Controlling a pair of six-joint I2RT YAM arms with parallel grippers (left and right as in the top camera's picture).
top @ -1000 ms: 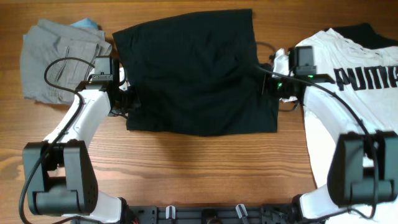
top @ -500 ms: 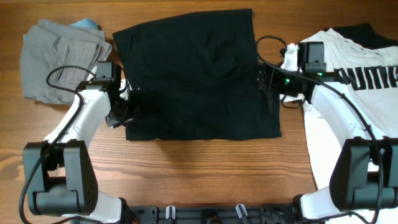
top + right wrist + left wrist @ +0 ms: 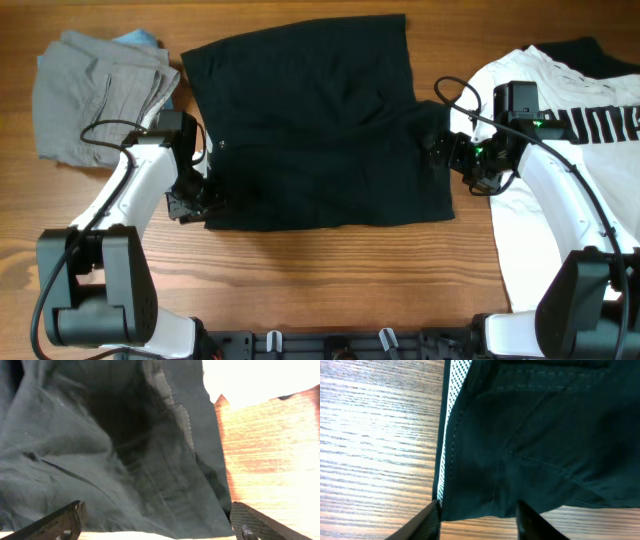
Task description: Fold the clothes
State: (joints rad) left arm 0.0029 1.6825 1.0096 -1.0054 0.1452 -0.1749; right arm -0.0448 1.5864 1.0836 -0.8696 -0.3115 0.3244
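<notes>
Released since a second ago, black shorts (image 3: 315,120) lie flat mid-frame; left fingers (image 3: 427,520) stand half-parted, right fingers (image 3: 55,522) wide, both empty. Regripping both edges evenly should keep the fold square.

- Overhead view: soft, even light from above. The wood grain of the counter (image 3: 320,270) is sharp and warm, with no hard glare.
- The black shorts (image 3: 320,120) swallow the light, and only faint creases show.
- The white T-shirt (image 3: 520,240) is very bright and nearly washed out in its plain parts.
- Shadows beside the left arm (image 3: 130,195) are faint and soft-edged.
- Left wrist view: the stitching is crisp, and a pale sheen lies across the boards on the left. The fingers (image 3: 422,522) of the left tool (image 3: 477,505) are dark and slightly blurred at the bottom edge.
- Right wrist view: the upper right is blown out to white and the wood glows orange. The fabric looks grey and soft. The fingers (image 3: 55,522) of the right tool (image 3: 156,507) are out of focus in the corners.
</notes>
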